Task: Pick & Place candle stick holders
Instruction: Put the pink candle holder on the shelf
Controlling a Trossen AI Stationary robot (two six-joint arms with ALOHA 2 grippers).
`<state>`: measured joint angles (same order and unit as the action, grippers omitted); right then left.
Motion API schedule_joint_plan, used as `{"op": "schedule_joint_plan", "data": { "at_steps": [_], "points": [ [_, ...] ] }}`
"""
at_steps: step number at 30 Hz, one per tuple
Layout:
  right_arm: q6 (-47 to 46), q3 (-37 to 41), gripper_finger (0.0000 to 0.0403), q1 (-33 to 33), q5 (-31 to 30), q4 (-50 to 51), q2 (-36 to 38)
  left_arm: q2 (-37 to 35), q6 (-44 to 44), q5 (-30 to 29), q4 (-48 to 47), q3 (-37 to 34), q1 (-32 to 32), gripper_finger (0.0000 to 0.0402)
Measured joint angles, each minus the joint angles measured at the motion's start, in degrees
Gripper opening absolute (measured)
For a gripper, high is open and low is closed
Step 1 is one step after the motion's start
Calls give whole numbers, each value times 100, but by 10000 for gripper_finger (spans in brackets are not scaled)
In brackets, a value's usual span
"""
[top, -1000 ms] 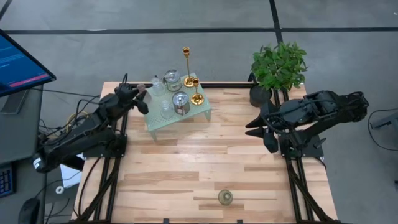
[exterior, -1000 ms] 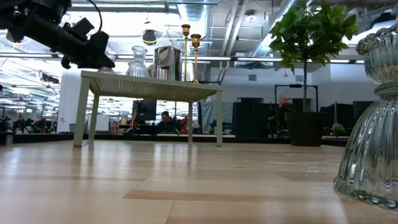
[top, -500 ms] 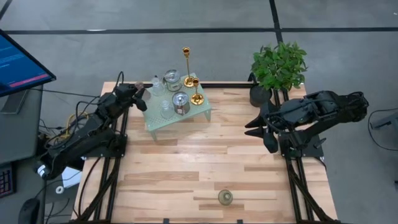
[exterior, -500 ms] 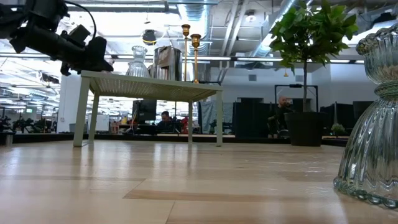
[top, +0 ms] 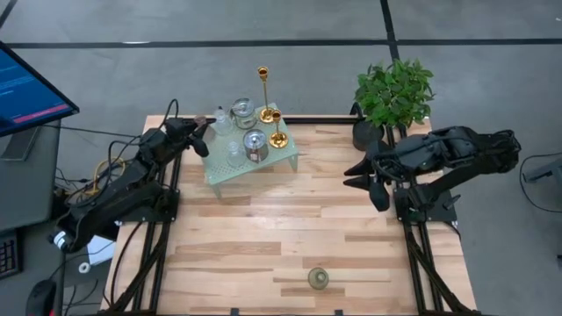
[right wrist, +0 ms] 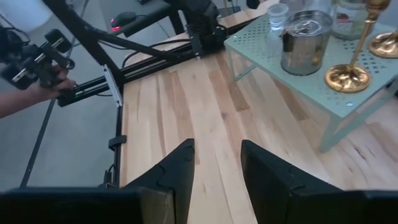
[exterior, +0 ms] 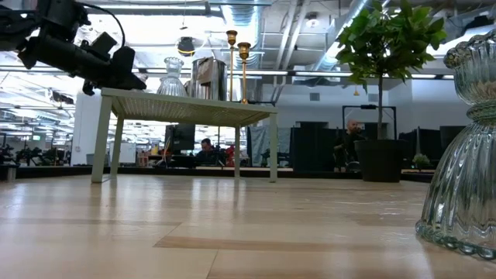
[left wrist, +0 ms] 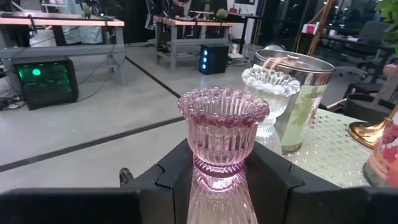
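The left gripper [left wrist: 217,180] has drifted outward past the rack's [top: 224,175] far-left corner, pinching a pink glass holder [left wrist: 222,134]; placing it comes next. The right gripper [top: 362,175], fingers apart and empty, waits near the table's right edge.

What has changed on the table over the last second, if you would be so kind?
The left gripper, shut on the pink glass holder, has drawn slightly back from the mint-green rack's left edge. The right gripper, empty, has edged a little away from the table's front. The holders on the rack and the lone glass holder near the front edge stayed put.
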<state>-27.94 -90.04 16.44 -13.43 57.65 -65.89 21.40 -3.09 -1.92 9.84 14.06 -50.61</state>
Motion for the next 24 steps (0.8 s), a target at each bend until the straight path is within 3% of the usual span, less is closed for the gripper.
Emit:
{"op": "schedule_joint_plan", "data": {
  "at_steps": [10,24],
  "points": [
    [0,0,122,-54,24,0,0,228,161,-12,96,13,0,131],
    [4,0,122,-54,26,-75,0,226,572,-130,41,0,2,174]
  ]
}}
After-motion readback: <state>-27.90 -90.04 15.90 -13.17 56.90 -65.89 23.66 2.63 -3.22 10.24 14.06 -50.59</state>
